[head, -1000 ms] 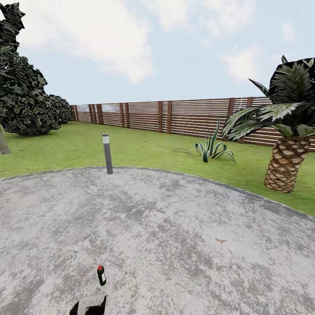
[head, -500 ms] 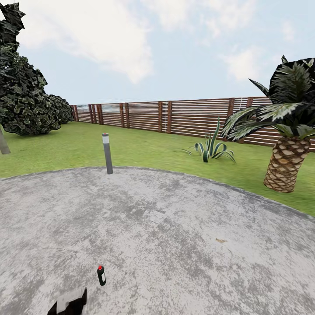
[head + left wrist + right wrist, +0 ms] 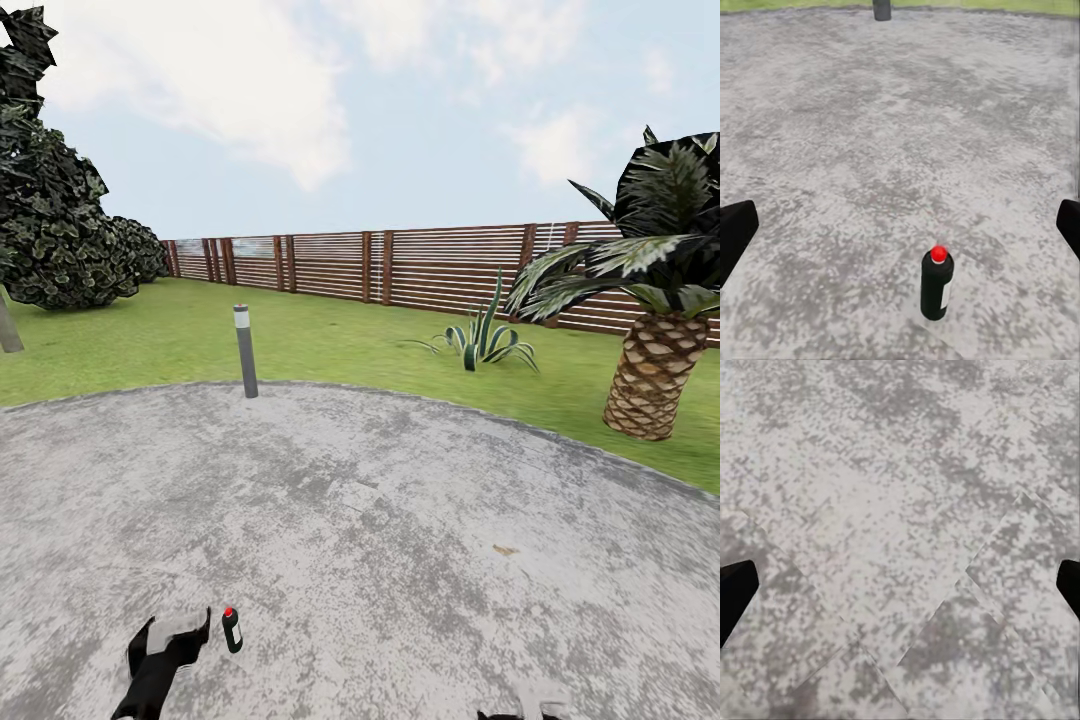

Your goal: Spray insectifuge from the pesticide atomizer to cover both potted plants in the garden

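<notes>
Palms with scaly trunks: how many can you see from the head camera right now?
1. The palm stands on the lawn at right, before the fence. Others may lie outside the frame.

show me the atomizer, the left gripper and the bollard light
atomizer (image 3: 232,632): head view, on its dark body, below the red spot
left gripper (image 3: 170,635): head view, midway between its fingertips, just left of the atomizer
bollard light (image 3: 245,352): head view, on the grey post at the patio edge
</notes>
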You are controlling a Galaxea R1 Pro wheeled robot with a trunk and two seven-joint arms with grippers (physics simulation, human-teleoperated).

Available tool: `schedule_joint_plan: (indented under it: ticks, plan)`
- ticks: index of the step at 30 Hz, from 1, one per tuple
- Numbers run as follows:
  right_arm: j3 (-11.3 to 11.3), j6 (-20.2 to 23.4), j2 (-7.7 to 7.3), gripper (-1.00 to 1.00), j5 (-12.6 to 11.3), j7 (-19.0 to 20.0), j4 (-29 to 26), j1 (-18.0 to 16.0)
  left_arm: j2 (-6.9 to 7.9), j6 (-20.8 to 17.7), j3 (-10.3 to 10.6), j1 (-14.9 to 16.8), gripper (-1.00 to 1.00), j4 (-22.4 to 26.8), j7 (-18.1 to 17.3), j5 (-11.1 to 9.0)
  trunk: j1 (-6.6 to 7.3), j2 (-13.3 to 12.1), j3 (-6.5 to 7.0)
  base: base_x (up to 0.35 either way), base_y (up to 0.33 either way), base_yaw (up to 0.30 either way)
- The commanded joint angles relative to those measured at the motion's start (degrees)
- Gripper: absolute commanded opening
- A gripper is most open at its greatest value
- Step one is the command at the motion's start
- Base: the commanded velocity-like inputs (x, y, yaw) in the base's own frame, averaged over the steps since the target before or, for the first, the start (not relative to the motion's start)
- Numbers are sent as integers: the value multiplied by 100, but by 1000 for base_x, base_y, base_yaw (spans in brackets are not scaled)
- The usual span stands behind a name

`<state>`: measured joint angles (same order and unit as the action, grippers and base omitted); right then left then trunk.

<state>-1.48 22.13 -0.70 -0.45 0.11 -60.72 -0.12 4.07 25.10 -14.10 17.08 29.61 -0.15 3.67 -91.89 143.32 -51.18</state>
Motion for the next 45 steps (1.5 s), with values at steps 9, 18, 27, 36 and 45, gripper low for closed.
schedule_joint_plan:
  ticks: [9,18,27,36,45]
  plan:
    - [18,870,10,100,-16,6,-825,-39,-18,-1,-17,341,100,-5,1,406,1,2,-6,0,0,0]
    - [-4,1798,15,100,-19,7,-1521,-40,-20,21,-8,395,100,-4,-2,416,1,2,-13,6,0,0]
    - [-14,1882,9,100,-21,7,-1548,-40,-29,21,3,399,100,-8,-2,415,1,2,-84,273,0,0]
    - [-12,1883,16,100,-17,7,-1548,-40,-29,30,4,395,100,-8,-2,415,1,2,-105,92,0,0]
    - [-10,1883,14,100,-17,7,-1548,-40,-29,30,4,398,100,2,3,414,1,2,-174,1,0,0]
